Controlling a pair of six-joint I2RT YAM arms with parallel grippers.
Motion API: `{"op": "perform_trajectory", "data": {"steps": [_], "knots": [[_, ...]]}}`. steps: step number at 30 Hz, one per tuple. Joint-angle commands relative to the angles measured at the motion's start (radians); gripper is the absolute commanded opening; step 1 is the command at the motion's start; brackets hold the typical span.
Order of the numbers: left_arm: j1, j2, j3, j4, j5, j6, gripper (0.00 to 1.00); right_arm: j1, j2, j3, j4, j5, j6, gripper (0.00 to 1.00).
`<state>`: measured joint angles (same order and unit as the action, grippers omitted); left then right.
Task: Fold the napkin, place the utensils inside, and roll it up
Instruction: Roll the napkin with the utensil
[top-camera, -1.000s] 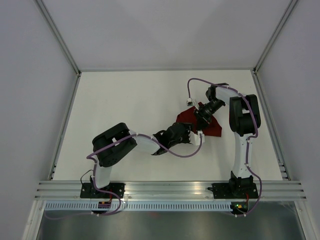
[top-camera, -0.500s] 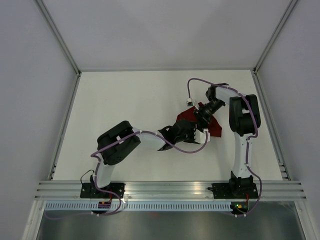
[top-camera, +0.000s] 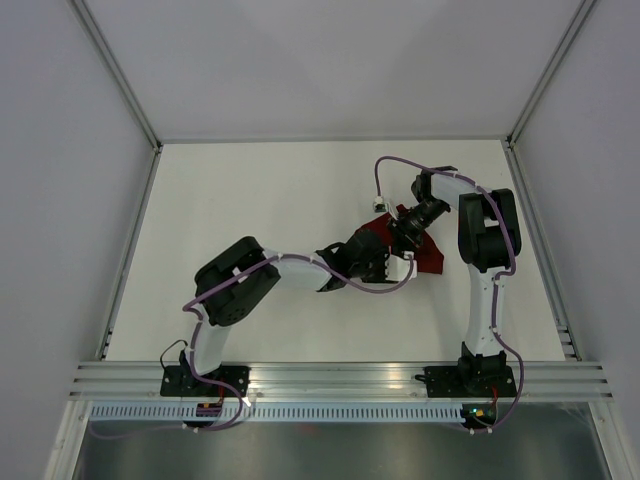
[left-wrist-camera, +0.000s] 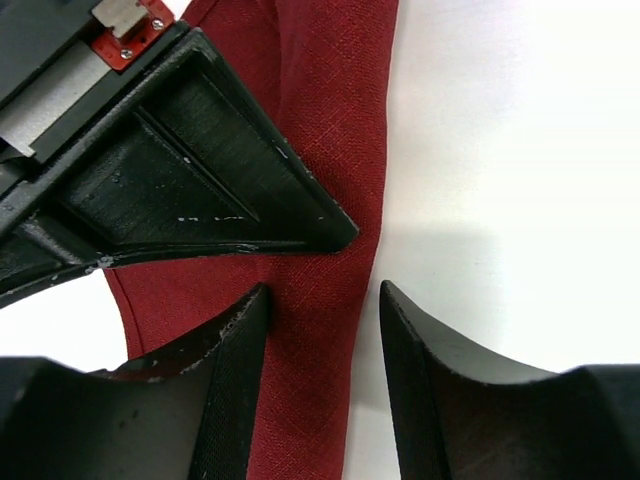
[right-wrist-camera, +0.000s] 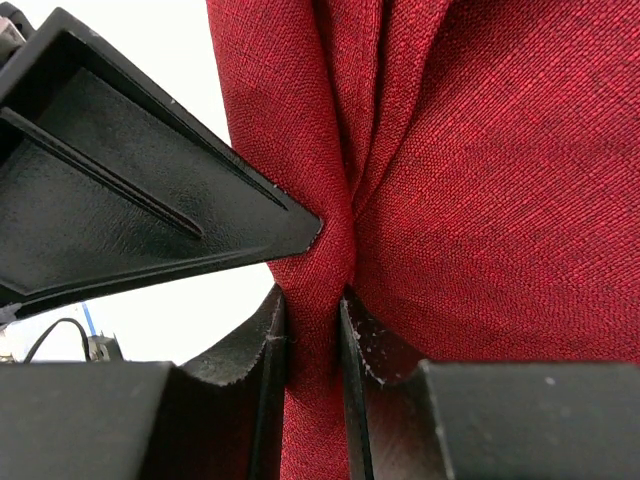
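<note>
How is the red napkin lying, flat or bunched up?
Bunched up. The napkin shows deep folds running into the right claw, which pinches a gathered ridge of cloth.

Bare table (top-camera: 260, 200) left of the napkin (top-camera: 372, 233) and beyond it, open as far as the back wall (top-camera: 320, 70). Crowded over the napkin itself: right gripper (right-wrist-camera: 312, 330) pinched on a fold at its near edge, left gripper (left-wrist-camera: 322, 330) at its near edge, jaws apart astride a folded strip. Blocked right of the napkin by the right arm (top-camera: 487, 235) and its cable (top-camera: 380, 175). Barred near-left of the napkin by the left arm (top-camera: 290, 272), stretched low across. Nearer than that, a free strip of table along the front rail (top-camera: 340, 375).
</note>
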<state>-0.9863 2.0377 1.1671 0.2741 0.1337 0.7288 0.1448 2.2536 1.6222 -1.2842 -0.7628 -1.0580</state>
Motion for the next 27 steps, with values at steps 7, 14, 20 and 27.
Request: {"op": "perform_trajectory", "data": {"steps": [7,14,20,27], "knots": [[0.018,0.038,0.130,-0.211,0.104,-0.098,0.24,0.004,0.005,-0.039,0.155,0.085,0.001,0.22],[0.020,0.082,0.265,-0.440,0.181,-0.161,0.02,0.004,-0.141,-0.123,0.361,0.083,0.183,0.57],[0.020,0.107,0.336,-0.579,0.228,-0.223,0.02,-0.036,-0.262,-0.182,0.598,0.170,0.493,0.62],[0.020,0.141,0.401,-0.702,0.294,-0.296,0.02,-0.122,-0.367,-0.251,0.741,0.322,0.679,0.62]]}}
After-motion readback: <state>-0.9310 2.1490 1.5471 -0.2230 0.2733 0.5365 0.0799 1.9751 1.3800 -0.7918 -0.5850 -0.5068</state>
